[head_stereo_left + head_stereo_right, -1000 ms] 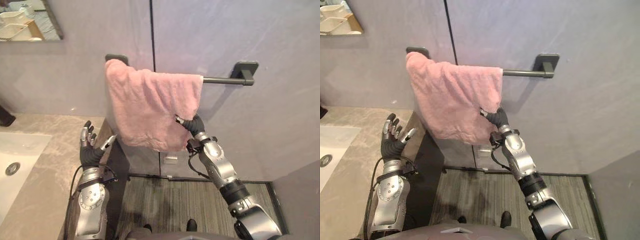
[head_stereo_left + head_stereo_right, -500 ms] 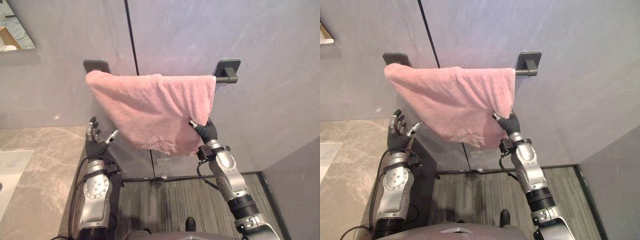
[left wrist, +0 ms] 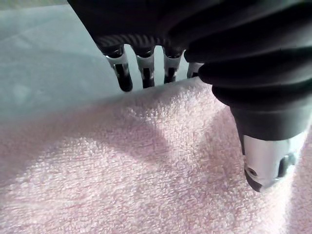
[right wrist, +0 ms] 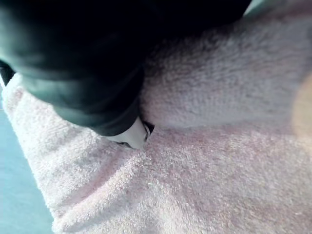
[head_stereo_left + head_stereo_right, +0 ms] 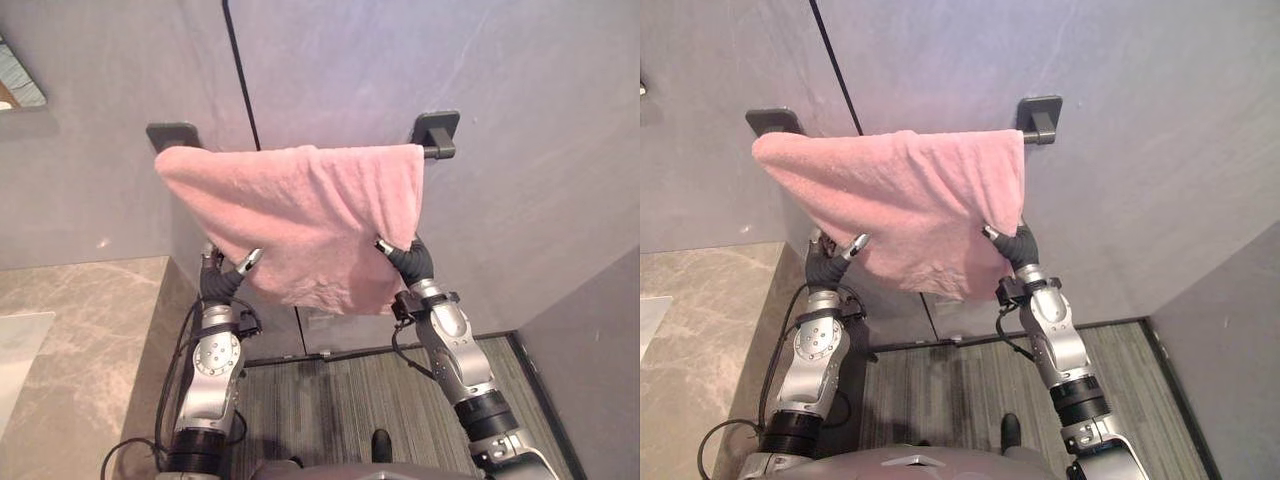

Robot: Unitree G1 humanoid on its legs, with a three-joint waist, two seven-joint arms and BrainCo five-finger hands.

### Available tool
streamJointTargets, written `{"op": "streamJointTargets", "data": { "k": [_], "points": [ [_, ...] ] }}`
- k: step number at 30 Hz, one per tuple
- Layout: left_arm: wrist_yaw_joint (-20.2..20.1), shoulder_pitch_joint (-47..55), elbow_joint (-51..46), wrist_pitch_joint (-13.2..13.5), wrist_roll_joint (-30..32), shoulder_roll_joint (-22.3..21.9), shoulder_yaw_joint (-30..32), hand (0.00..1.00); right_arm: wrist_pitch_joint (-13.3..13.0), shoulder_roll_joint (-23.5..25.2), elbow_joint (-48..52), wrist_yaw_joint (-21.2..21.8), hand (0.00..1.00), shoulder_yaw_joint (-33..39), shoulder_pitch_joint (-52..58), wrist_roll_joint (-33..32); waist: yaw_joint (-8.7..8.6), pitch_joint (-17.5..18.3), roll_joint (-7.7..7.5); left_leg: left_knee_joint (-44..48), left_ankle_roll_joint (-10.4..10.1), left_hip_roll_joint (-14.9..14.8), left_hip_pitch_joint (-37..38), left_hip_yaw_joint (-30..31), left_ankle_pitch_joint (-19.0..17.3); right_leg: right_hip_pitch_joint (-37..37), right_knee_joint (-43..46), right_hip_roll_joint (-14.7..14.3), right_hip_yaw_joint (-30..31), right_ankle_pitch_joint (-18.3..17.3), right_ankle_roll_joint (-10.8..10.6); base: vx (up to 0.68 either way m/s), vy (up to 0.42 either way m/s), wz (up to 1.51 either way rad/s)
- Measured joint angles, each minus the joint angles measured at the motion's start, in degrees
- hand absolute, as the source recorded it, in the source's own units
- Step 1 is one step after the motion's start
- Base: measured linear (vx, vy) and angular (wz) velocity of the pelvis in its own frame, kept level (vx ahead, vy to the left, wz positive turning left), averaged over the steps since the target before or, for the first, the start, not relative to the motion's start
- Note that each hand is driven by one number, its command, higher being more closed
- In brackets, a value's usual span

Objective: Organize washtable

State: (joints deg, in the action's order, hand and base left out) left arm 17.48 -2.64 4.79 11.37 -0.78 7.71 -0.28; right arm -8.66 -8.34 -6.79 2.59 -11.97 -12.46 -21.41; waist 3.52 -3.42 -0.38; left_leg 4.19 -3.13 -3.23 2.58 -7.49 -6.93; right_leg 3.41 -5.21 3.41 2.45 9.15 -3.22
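Pink towel on rail: right hand pinches it, left hand touches.

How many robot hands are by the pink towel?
2. The left robot hand is at the pink towel's lower left edge, fingers straight. The right robot hand pinches its right edge, below the towel bar.

— What colour is the towel?
— Plain pink all over, no pattern. The rail brackets are matt black.
— And the wall?
— Flat grey, with one dark vertical seam. The counter is beige with pale marbled veins.
— The floor?
— Grey with fine stripes, I think; it's dim down there.
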Motion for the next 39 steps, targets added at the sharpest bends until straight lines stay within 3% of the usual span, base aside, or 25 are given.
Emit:
{"op": "streamJointTargets", "data": {
  "k": [4,11,22,31,39],
  "points": [
    [-0.5,-4.6,0.3,0.0,0.0,1.8,-4.1,1.00,0.0,0.2,0.0,-0.1,1.00,-2.0,-0.8,0.0,-1.32,0.0,0.00,0.1,0.0,0.0,-0.3,-0.6,0.0,0.3,0.0,0.0,0.6,0.4,0.1,-0.06,0.002,-0.09],
    [-0.5,-6.3,1.3,0.1,0.0,1.6,-4.1,1.00,-0.1,0.1,0.0,-0.1,1.00,-2.9,-1.2,0.0,-2.43,0.0,0.09,-0.9,-0.1,0.0,0.0,-1.0,0.0,0.5,0.0,-0.2,1.2,0.4,0.1,-0.01,-0.001,-0.06],
    [-1.3,-3.4,1.8,0.4,2.2,1.0,-2.5,1.00,-0.2,0.5,-0.8,0.0,1.00,-3.1,0.1,0.2,-2.46,0.1,-0.02,-0.8,-0.1,0.0,0.6,0.2,0.2,-0.6,0.0,0.0,0.1,0.4,0.0,0.02,0.004,0.06],
    [-4.7,-3.7,2.1,0.5,2.5,0.7,-2.3,1.00,-0.6,2.2,-12.0,-0.8,1.00,2.0,-6.8,4.7,-1.81,0.1,-0.13,-2.3,-0.3,0.0,0.7,1.9,1.4,-1.1,0.0,0.1,-1.2,0.3,0.0,-0.05,-0.012,0.09],
    [-4.8,-4.3,2.5,0.1,2.5,-0.3,-2.3,1.00,0.3,2.7,-13.7,-2.6,1.00,3.4,-8.3,5.4,-1.54,0.1,-0.13,-2.9,-0.4,0.2,0.9,2.3,1.9,-1.1,0.0,0.2,-1.7,0.1,-0.2,0.00,-0.004,0.03]
  ]
}}
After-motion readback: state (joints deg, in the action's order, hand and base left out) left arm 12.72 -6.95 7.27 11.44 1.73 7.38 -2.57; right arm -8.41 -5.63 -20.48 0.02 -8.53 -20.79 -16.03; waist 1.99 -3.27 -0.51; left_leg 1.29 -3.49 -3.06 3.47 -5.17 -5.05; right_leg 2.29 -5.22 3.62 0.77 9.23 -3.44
